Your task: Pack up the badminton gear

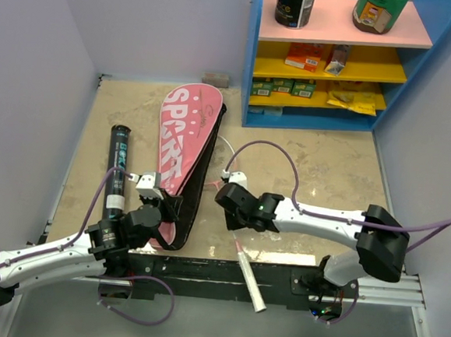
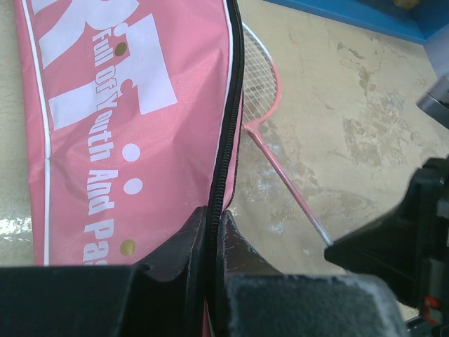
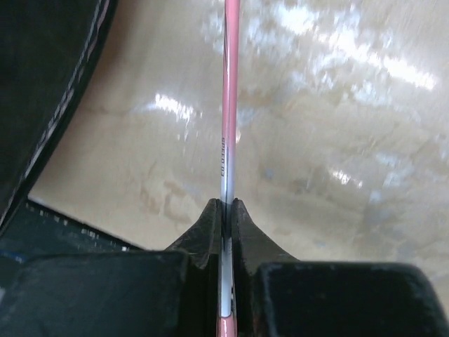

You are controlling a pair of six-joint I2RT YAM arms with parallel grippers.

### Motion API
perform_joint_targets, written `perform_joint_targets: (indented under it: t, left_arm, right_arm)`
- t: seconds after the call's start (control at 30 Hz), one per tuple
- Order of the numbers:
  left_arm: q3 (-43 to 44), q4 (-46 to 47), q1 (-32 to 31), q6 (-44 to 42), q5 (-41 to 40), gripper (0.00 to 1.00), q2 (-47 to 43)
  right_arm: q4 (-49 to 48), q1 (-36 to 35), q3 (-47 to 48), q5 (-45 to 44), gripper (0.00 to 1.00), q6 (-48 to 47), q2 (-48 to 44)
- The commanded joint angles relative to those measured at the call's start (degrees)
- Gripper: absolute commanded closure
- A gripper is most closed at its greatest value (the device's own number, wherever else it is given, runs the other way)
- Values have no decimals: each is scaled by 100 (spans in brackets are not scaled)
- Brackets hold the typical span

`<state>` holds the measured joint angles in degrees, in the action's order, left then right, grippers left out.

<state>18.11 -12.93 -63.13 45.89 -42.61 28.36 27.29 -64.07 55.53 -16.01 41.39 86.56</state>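
Note:
The pink bag lettered "SPORT" lies on the table, its black-lined side open to the right. My left gripper is shut on the bag's black zipper edge near its narrow end. A racket lies with its head partly under the bag's edge, and its white handle reaches over the near rail. My right gripper is shut on the racket's pink-and-white shaft, just right of the bag. A long black shuttle tube lies left of the bag.
A blue shelf unit with jars and boxes stands at the back right. Pale walls close in on the left and the back. A black rail runs along the near edge, where the arm bases sit.

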Motion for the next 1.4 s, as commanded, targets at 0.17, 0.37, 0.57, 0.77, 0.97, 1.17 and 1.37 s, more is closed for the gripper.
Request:
perform_joint_targets:
  t: [0.17, 0.37, 0.57, 0.77, 0.97, 1.17, 1.37]
  left_arm:
    - [131, 326, -24, -10, -37, 100, -120]
    - [149, 256, -24, 25, -37, 100, -129]
    - [158, 186, -24, 87, -10, 100, -146]
    - [184, 72, -24, 131, -37, 100, -138]
    - [202, 19, -24, 131, -37, 100, -146]
    - [202, 27, -24, 148, -10, 100, -85]
    - [237, 89, -24, 96, -2, 100, -6]
  right_arm:
    - [461, -1115, -823, -192, 100, 1581, -904]
    - [506, -2012, -1342, -368, 100, 2531, -984]
    - [-13, -2408, -1563, -341, 89, 2813, -729]
    - [224, -2435, -1071, -649, 65, 2629, -404]
    - [242, -2426, -1079, -851, 69, 2646, -254]
    - [312, -2426, -1185, -1140, 100, 2752, -105]
    - [1233, -2443, -869, -1536, 100, 2849, -490]
